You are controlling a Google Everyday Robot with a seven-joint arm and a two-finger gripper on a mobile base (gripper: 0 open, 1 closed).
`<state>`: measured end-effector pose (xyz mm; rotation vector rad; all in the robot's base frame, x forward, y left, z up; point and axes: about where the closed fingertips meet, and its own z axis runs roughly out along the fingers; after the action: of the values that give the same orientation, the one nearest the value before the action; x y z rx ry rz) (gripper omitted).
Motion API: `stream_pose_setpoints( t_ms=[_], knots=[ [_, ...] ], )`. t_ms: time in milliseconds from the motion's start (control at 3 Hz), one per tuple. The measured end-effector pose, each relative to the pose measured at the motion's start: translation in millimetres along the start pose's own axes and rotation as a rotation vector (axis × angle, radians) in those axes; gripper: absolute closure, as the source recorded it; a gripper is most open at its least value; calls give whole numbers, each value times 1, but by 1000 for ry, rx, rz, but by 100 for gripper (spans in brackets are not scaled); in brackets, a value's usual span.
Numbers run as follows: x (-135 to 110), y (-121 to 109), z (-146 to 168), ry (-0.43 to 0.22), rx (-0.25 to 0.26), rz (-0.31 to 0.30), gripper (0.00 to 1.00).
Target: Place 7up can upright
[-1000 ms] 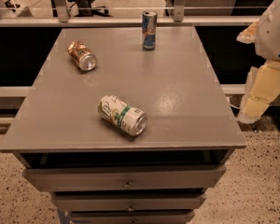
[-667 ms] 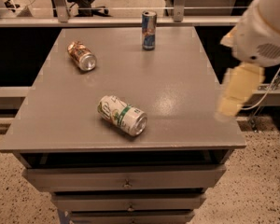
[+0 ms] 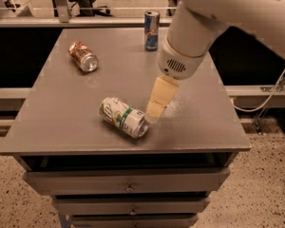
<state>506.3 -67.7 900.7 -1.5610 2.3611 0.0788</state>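
Note:
The 7up can point(image 3: 123, 117), whitish-silver with a green band, lies on its side on the grey table point(image 3: 61, 122), near the front middle. Its silver end faces front right. My gripper point(image 3: 153, 112) hangs from the big white arm point(image 3: 190, 42) that comes in from the upper right. Its cream tip is low over the table, just to the right of the can's front end, very close to it or touching it. It holds nothing that I can see.
An orange-brown patterned can point(image 3: 83, 56) lies on its side at the back left. A slim blue-and-silver can point(image 3: 151, 23) stands upright at the back edge. Drawers point(image 3: 128, 182) sit below the table's front edge. A cable point(image 3: 270, 91) hangs at the right.
The arm has swung left from beyond the table's right edge to over the table, and the gripper has come down next to the 7up can. The cans have not moved.

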Motion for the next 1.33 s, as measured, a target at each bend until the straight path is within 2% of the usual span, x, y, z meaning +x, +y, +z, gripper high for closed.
stream_pose_setpoints(
  t_ms=[333,667,1333],
  knots=[
    [-26,1,29,15,-35,87,0],
    [-45,5,44,23,-63,151,0],
    [-63,26,56,17,-105,211,0]
  ],
)
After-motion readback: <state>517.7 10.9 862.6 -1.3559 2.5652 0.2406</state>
